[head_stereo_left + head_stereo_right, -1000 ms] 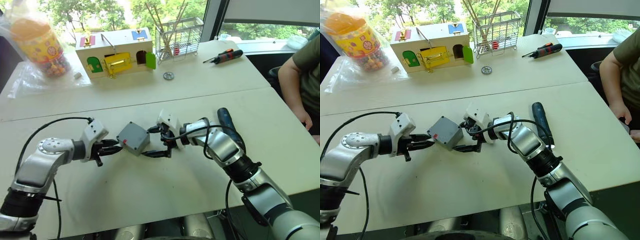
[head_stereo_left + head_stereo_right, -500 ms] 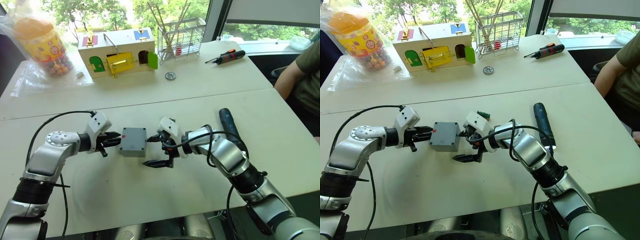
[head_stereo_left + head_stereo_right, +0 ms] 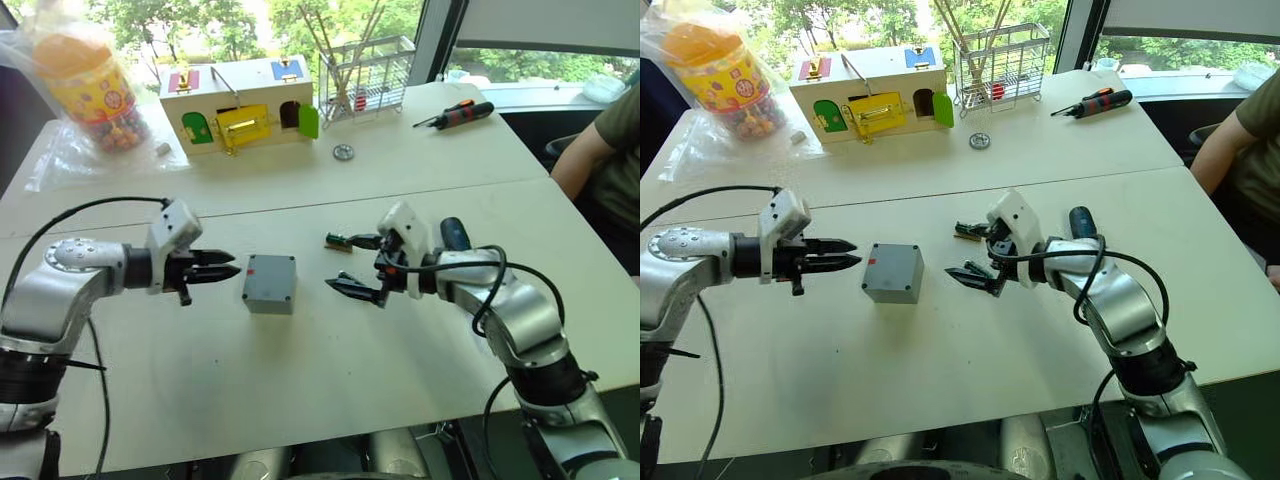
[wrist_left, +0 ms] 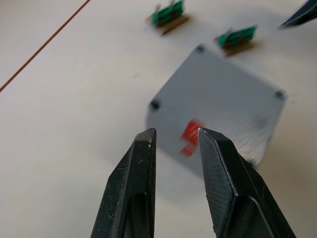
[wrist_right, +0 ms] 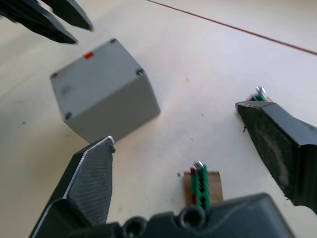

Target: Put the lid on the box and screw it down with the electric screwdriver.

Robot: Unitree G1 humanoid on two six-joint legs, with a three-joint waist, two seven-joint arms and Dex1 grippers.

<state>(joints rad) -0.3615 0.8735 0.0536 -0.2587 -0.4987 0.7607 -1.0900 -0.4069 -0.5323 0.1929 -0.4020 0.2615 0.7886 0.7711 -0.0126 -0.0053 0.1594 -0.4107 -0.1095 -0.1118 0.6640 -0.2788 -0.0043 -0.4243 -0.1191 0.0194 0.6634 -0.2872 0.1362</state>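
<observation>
Backed off from the box (image 3: 270, 283) on both sides since half a second ago, when the left pincer (image 3: 236, 264) sat against its red-marked side and the right pincer (image 3: 340, 262) close by the opposite side. Now left pincer level with the box and a short way off, pointing at the red mark, black fingers (image 4: 136, 188) only narrowly parted, gripping nothing. Right pincer on the far side of the box from the left one, also clear of it, spread wide and empty, with one finger (image 5: 285, 151) above a small green terminal piece (image 3: 335, 239) lying on the table (image 3: 300, 380). Second green terminal piece (image 5: 200, 184) seen from the right wrist, beside the first, both apart from the box. Box flat on the table between the two pincers, touching neither, grey top face closed over with a screw hole at each corner; cannot tell where the lid ends and the box wall begins. Beyond the right pincer as seen from the box, the electric screwdriver (image 3: 1081, 222) lying on the table, partly hidden behind the right arm. Well behind the box, on the far table: wooden latch box (image 3: 240, 100) with coloured doors, wire rack (image 3: 365, 72), small metal disc (image 3: 343, 152), orange-and-black hand screwdriver (image 3: 455, 113), and a jar of sweets (image 3: 85, 85) in clear wrap. Far to the right of the box, a person's arm (image 3: 590, 160) at the table edge.
</observation>
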